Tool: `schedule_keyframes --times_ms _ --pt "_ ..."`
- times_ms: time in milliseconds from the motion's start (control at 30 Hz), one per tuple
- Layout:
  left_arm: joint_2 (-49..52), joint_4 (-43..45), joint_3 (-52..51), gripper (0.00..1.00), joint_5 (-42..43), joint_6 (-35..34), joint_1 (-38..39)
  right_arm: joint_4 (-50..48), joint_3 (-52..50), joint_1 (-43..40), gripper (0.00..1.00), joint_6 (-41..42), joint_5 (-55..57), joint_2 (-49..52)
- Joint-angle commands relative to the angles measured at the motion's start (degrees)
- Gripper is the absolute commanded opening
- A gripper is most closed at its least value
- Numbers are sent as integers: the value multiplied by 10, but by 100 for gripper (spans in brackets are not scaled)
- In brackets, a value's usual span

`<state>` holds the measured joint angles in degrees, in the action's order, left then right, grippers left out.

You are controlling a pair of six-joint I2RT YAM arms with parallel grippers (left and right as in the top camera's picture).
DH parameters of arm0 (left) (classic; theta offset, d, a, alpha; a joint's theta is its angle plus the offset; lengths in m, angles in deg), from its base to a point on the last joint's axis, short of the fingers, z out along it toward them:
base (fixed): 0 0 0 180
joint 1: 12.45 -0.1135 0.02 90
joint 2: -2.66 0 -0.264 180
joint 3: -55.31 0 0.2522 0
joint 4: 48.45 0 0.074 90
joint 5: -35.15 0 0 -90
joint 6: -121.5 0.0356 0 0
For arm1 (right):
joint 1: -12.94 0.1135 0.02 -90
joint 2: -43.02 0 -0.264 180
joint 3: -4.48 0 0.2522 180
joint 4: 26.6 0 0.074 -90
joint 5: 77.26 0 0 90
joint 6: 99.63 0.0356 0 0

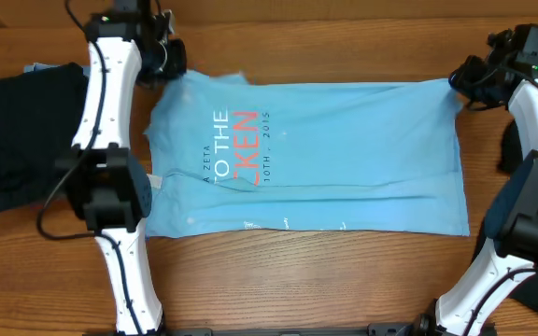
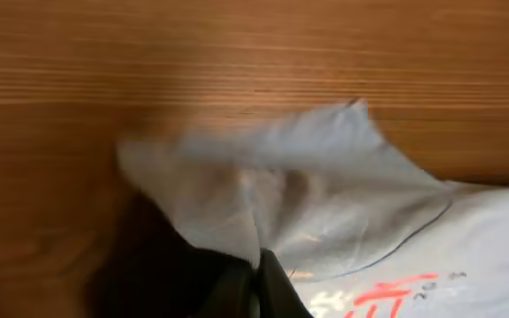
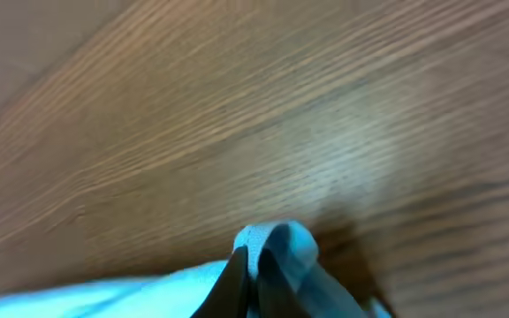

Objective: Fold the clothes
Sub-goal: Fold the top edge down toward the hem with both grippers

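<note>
A light blue T-shirt (image 1: 316,154) with orange-red and white lettering lies spread across the wooden table, partly folded lengthwise. My left gripper (image 1: 177,63) sits at its far left corner, shut on a pinch of the shirt's cloth (image 2: 263,212). My right gripper (image 1: 462,82) is at the far right corner, shut on the shirt's hem (image 3: 268,243), which bunches up between the fingers. A black garment (image 1: 21,131) lies at the table's left edge, under the left arm.
Another dark piece (image 1: 510,149) shows at the right edge behind the right arm. Bare wooden tabletop (image 1: 344,47) runs along the far side, and more bare wood (image 1: 297,280) along the near side.
</note>
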<state>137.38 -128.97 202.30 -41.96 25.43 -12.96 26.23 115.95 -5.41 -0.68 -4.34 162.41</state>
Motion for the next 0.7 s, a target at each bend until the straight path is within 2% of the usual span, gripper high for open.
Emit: schedule_keyframes --times_ms 0,167,267,400,567,667 --pt "-36 -41 12 4 -28 -24 -13 50 15 -13 4 5 12 -32" --pt "-36 -123 12 4 -28 -28 -18 192 15 -55 4 5 12 -33" --pt "-36 -175 12 4 -28 -32 -18 244 15 -73 5 -4 12 -33" --pt "-36 -297 12 4 -23 -34 -17 289 14 -76 5 -19 56 -33" --pt "-36 -301 2 4 6 -34 -17 327 14 -76 5 -30 96 -32" --pt "-40 -301 -41 4 4 -34 -17 338 14 -76 6 -32 104 -32"
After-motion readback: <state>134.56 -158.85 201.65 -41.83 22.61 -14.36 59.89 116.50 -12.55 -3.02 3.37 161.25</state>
